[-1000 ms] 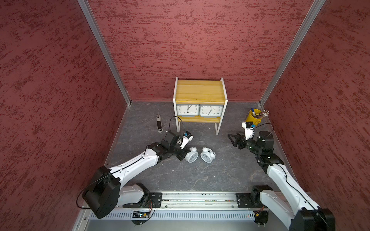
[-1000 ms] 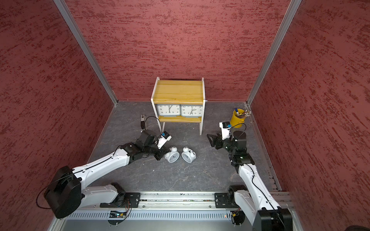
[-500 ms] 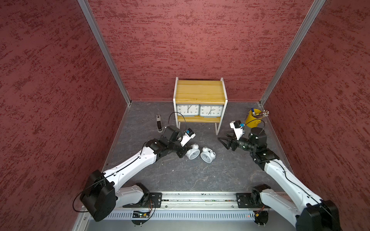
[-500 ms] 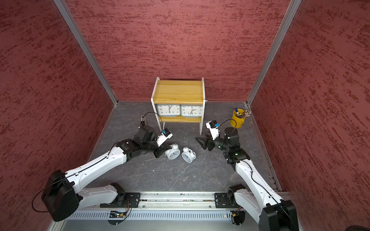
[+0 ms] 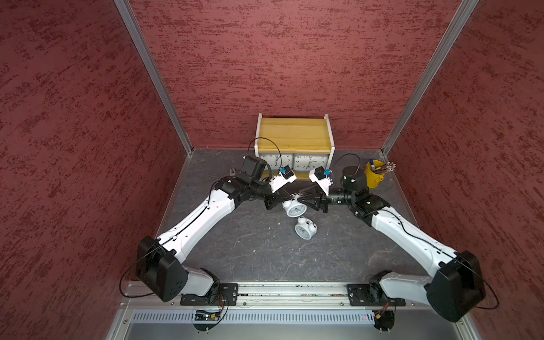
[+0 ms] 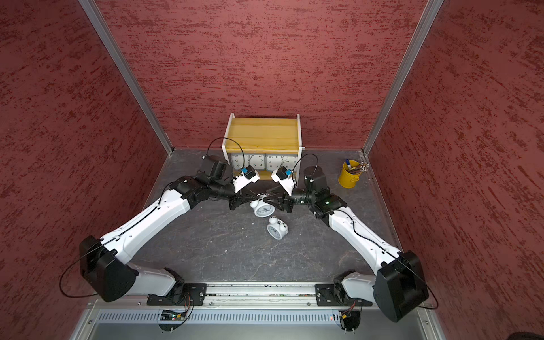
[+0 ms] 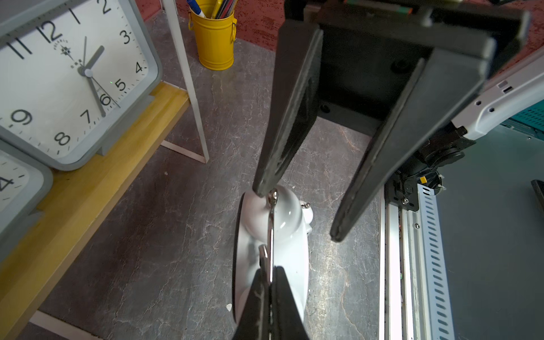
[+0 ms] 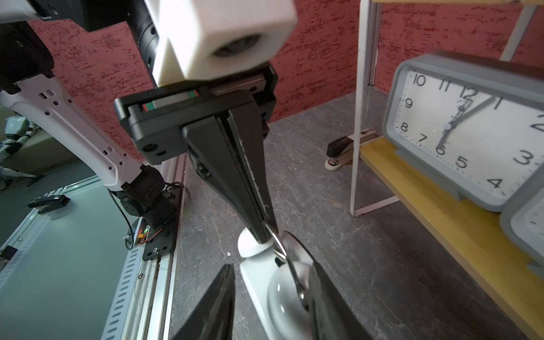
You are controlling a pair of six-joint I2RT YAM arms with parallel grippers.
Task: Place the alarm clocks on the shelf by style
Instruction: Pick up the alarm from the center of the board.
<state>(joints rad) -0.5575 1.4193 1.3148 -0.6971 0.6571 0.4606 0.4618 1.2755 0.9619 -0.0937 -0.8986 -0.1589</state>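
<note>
**Top views:** Big change vs a sec ago: the right gripper is no longer over by the pen cup. It's now right at the small white clock that the left gripper holds. That clock is up off the tabletop, closer to the shelf and apart from its twin, which sits where it was.

**Left wrist:** Left fingers are pinched tight on the clock's wire handle. Right fingers are apart. One tip touches a bell, the other is clear.

**Right wrist:** The clock sits between the right fingers, not yet squeezed. Looks like a hand-off, prob. for the bare top board.

**Count:** 4 clocks: 2 small white, plus 2 grey clocks side by side on the low board. 1 shelf w/ 2 boards, 1 pen cup, 1 stapler.
</note>
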